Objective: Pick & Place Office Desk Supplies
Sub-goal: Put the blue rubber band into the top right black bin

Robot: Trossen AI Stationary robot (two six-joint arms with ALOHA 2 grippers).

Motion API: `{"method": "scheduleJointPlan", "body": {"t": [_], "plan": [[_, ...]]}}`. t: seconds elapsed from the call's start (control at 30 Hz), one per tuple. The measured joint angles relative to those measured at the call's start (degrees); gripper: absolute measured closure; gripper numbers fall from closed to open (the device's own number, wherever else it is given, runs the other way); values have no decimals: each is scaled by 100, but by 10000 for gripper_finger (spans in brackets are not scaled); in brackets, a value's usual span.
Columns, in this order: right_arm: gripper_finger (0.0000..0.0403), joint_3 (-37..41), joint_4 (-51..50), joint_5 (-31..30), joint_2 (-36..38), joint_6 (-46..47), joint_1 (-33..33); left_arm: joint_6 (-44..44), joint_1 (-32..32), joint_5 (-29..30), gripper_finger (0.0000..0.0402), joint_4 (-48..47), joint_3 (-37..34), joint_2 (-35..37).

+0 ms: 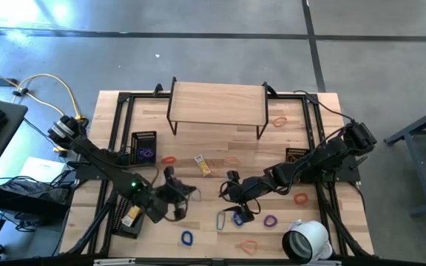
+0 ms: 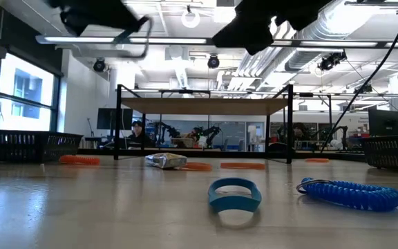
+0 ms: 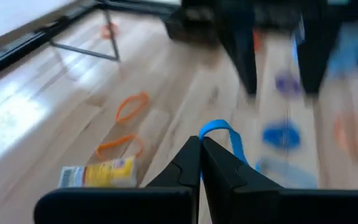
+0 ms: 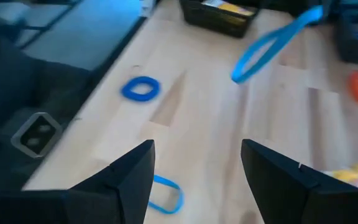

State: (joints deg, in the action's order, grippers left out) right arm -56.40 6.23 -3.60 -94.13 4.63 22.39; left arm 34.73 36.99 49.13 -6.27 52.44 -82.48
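Early-mid progress: left gripper (image 3: 201, 155) pinched on a blue loop (image 3: 225, 132), lower left of high view; right gripper (image 4: 196, 163) wide, empty, centre. Left baskets (image 1: 144, 147) hold a few — most bands (image 1: 169, 159), loops still on tabletop (image 1: 220, 148).

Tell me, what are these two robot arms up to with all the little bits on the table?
They are sorting small desk supplies. The left gripper is shut on a blue band, held above the wooden table. The right gripper hangs open over the middle, holding nothing. Orange bands, a yellow-and-white packet and a teal band lie loose on the table.
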Motion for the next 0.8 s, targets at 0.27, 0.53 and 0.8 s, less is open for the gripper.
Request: {"method": "scheduleJointPlan", "body": {"t": [0.27,0.53,0.8], "plan": [[174,0,419,-1219,0,131,-9,270,-482,142,401,539,5,-241],[174,3,755,-1643,-308,386,-107,264,-630,-30,401,584,5,-271],[174,0,1795,-1575,-906,423,-278,269,-612,-30,401,594,5,-271]]}}
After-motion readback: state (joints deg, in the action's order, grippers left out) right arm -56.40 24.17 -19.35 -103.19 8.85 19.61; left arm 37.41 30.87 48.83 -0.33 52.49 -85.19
